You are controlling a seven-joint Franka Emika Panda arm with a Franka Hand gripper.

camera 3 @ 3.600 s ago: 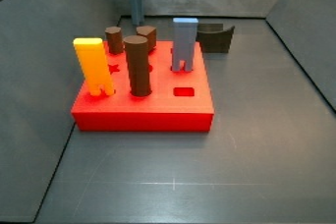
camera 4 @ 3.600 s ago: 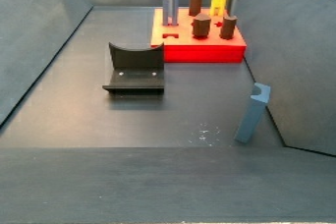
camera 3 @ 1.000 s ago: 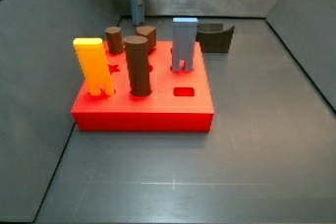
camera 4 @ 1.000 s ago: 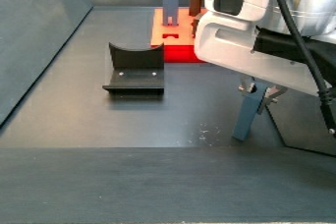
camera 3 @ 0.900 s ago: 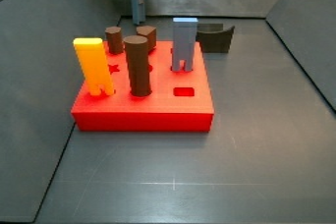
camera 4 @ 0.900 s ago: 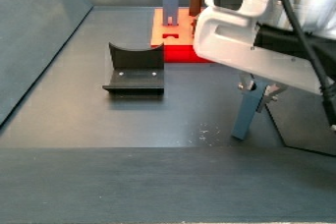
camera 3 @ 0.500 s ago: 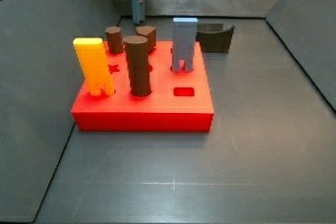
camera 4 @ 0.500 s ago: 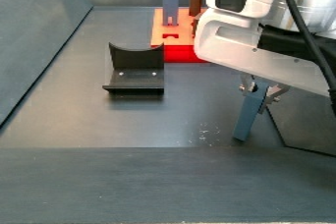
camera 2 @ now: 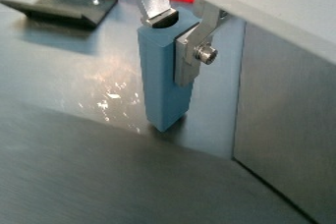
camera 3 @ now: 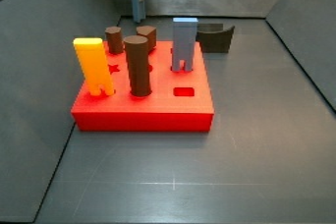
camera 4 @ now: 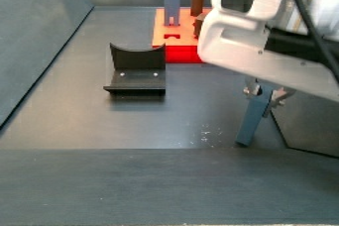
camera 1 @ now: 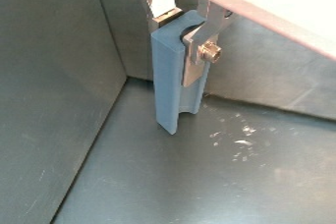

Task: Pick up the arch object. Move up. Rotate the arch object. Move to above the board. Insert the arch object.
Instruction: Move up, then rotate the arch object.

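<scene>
Wrist views showed the gripper (camera 1: 183,27) low by the wall, its fingers (camera 2: 197,53) pinching the arch object (camera 2: 164,76), which stood upright with its foot seemingly on the floor (contact hard to confirm). Only the grasp looked done; lifting, rotating, carrying and inserting remained. The board (camera 3: 141,112) lay well apart, with open room above and toward it.

Hemmed close against the bin wall (camera 1: 79,61): gripper (camera 2: 178,33) astride the arch object (camera 2: 163,81). Open floor (camera 4: 146,121) between there and the fixture (camera 4: 135,69); board (camera 3: 144,113) crowded with upright pegs (camera 3: 140,68).
</scene>
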